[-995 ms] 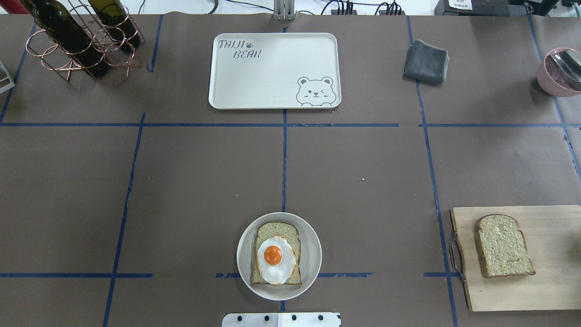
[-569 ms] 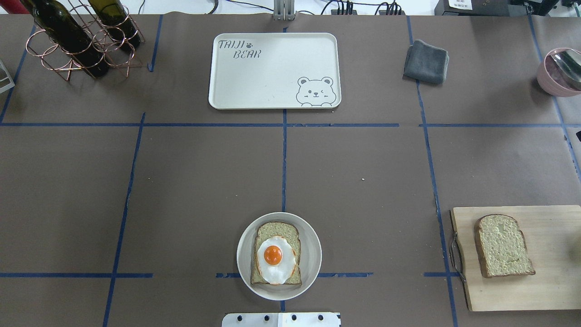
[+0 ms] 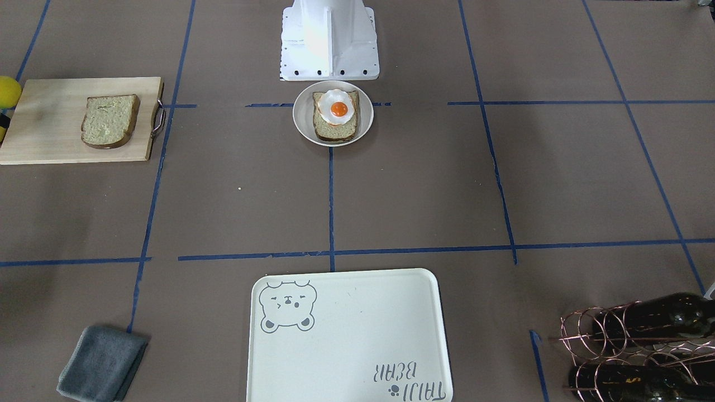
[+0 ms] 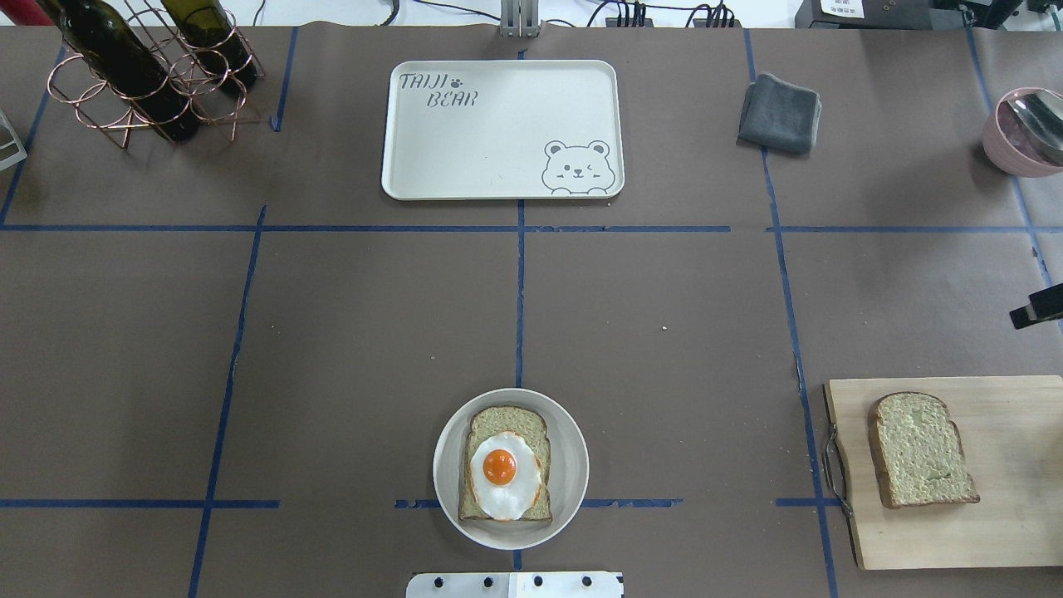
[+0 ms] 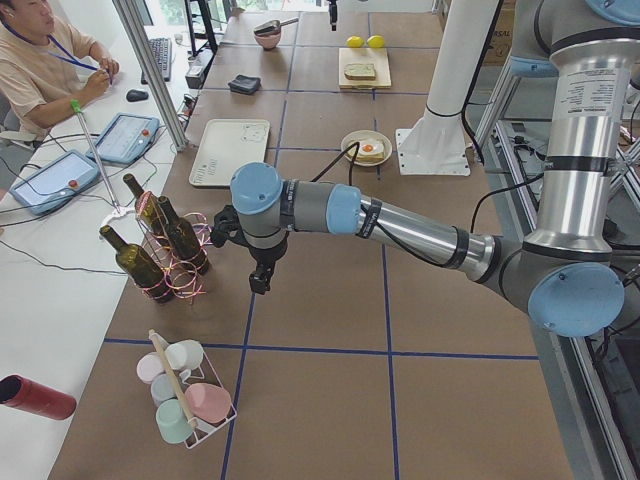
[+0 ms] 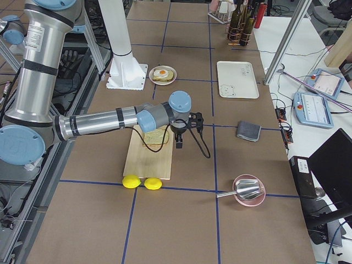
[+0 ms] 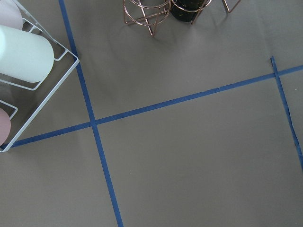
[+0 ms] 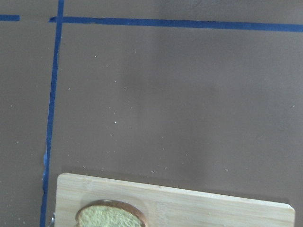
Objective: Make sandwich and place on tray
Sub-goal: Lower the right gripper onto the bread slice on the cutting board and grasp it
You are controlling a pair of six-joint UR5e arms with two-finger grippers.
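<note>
- While both arms hang above the brown surface (image 4: 374, 332), the sandwich is not yet put together. One bread slice (image 4: 508, 419) lies flat on the small round white plate (image 4: 573, 469), just in front of the robot's base. The fried egg (image 4: 502, 475) rests on this slice with its yolk upward.
- To the robot's right of the plate and well apart from it, the second bread slice (image 4: 920, 448) lies flat on the pale wooden cutting board (image 4: 1013, 523).
- Straight beyond the plate, at the far side from the robot, the tray (image 4: 498, 141) lies flat with its bear drawing facing up. Both slices are well apart from it.
- The right gripper (image 6: 179, 142) is also to the robot's right of the plate. It points down over the surface just past the board's far edge, near the second slice but not touching it. Only a dark tip of it shows at the edge of the overhead view, so I cannot tell how wide its jaws stand.
- The left gripper (image 5: 260, 282) is far to the robot's left of the plate. It points down above the surface, near the wire rack (image 5: 170, 255) with dark bottles. Only the side camera shows it, so I cannot tell if it is wide or narrow.
- Beyond the plate and to the robot's right lies a folded grey cloth (image 4: 779, 112), and a pink bowl (image 4: 1017, 133) stands farther right.
- Two lemons (image 6: 131, 181) lie just beside the board's edge farthest from the plate.
</note>
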